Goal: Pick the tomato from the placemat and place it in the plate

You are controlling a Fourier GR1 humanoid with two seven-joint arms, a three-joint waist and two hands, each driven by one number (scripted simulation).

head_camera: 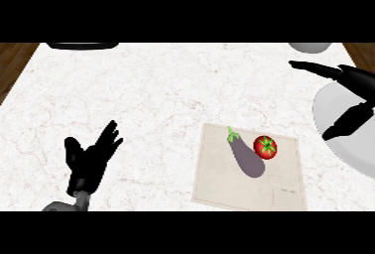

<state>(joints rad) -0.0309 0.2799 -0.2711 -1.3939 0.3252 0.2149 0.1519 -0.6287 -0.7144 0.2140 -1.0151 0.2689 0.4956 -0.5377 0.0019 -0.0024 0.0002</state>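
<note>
At the lower left of the frame the left hand (89, 158) rests above the pale marbled surface (147, 94), fingers straight and released, holding nothing. Right of centre lies a beige placemat (285, 191) — on it a purple eggplant (247, 158) lies tilted, green stem toward the top, and the red tomato (266, 147) sits just beside it on its right. At the right edge a grey plate (327, 106) shows partly. Over it hangs the right hand (353, 96) — fingers spread wide, grasping nothing.
</note>
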